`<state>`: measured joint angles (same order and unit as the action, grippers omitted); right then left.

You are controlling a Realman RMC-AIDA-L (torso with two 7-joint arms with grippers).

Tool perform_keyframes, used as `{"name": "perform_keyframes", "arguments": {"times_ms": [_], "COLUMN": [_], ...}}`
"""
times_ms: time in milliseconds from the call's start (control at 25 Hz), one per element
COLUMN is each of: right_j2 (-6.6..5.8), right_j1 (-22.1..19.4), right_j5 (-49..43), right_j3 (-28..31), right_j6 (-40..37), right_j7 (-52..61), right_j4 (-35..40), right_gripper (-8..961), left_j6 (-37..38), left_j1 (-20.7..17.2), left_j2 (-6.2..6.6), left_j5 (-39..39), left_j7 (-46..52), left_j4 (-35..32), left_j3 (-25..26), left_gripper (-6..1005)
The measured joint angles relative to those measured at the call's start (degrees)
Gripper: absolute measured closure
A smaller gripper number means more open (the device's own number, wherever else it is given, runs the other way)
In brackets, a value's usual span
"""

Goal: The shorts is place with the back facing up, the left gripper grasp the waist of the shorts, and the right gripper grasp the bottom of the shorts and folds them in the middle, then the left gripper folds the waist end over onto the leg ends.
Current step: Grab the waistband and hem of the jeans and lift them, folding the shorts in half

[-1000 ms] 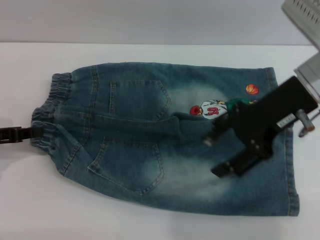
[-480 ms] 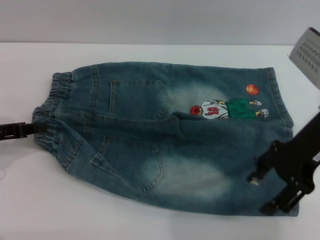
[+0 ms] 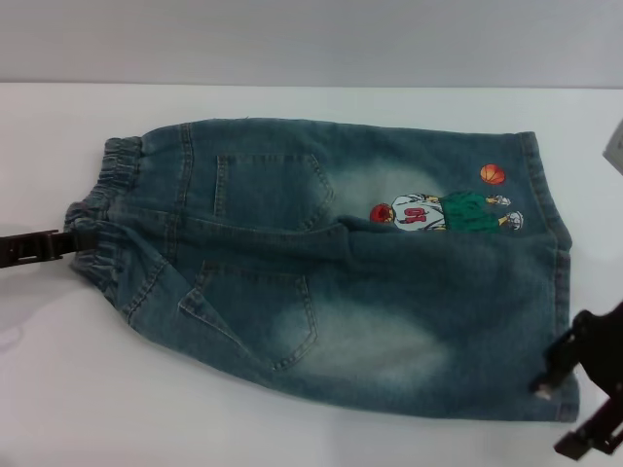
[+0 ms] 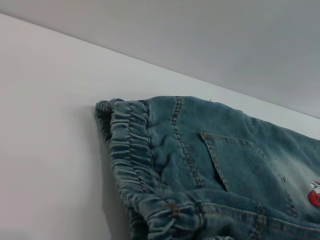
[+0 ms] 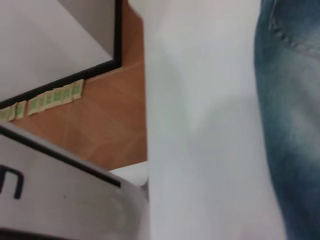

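The denim shorts lie spread out flat on the white table, patch pockets up. The ruched waist is at the left. The leg ends are at the right, next to the cartoon print. My left gripper reaches in from the left edge and is shut on the waist at its near part. The left wrist view shows the waist close up. My right gripper stands open and empty off the shorts' near right corner. The right wrist view catches a strip of the shorts.
The table's far edge meets a grey wall. The right wrist view shows wooden floor past the table's side and a pale grey housing. A small white object shows at the right edge of the head view.
My right gripper has drawn back from over the print down to the near right corner, off the shorts. The left gripper has shifted slightly away from me with the waist.
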<state>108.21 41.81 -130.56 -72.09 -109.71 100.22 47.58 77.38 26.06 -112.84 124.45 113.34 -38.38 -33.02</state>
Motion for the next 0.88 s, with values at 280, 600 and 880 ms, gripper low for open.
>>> {"name": "perform_keyframes", "arguments": {"times_ms": [280, 600, 880], "right_j2": [-0.09, -0.32, -0.55], "right_j1": [-2.20, -3.25, -3.93], "right_j5": [-3.54, -6.71, -10.73], "right_j3": [4.24, 7.60, 10.15], "right_j6": [-2.20, -5.23, -6.21], "right_j7": [-2.27, -4.47, -5.70], "right_j4": [0.08, 0.18, -0.07], "right_gripper": [216, 216, 216], "left_j6": [-0.58, -0.58, -0.57], "left_j1": [0.19, 0.26, 0.32], "left_j2": [-0.73, -1.28, -1.48], "left_j5": [-0.01, -0.01, -0.62], "left_j7": [0.13, 0.28, 0.10], "left_j4": [-0.12, -0.26, -0.29], "left_j3": [-0.03, -0.03, -0.02], "left_gripper": [954, 953, 953]}}
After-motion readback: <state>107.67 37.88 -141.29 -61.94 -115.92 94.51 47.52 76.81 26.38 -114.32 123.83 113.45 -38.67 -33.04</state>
